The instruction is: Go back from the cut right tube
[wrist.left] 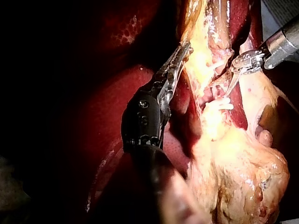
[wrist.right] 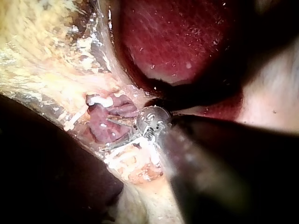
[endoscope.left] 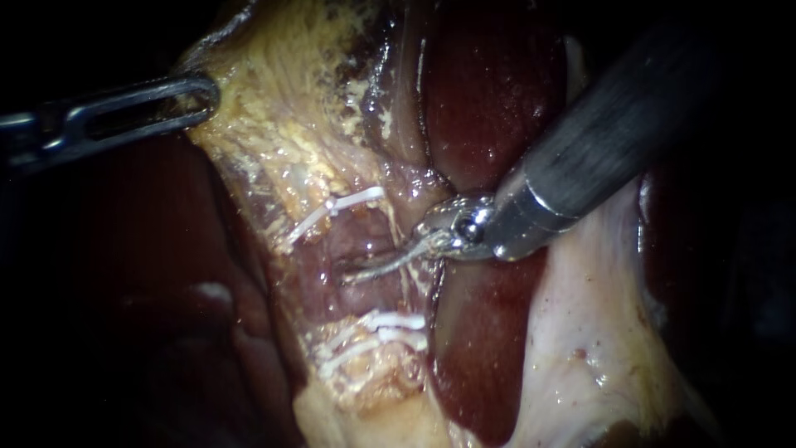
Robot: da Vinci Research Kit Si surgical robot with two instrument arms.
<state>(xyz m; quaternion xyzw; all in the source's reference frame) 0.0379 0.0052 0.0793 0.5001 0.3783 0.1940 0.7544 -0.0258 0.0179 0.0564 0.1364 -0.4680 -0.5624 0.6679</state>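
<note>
Wet dark red liver (endoscope.left: 489, 83) fills the upper centre of the frame. A yellow band of fatty tissue (endoscope.left: 282, 141) runs down its left edge, and a pale sheet of tissue (endoscope.left: 580, 332) lies at lower right. At upper left, the left instrument (endoscope.left: 207, 98) has its jaws clamped on the band's edge. At centre the cut tube (endoscope.left: 356, 236) gapes between one white clip (endoscope.left: 336, 207) above and two clips (endoscope.left: 373, 330) below. The right instrument (endoscope.left: 385, 264) lies in that gap, blades apart and holding nothing; dark open space surrounds its shaft toward upper right.
</note>
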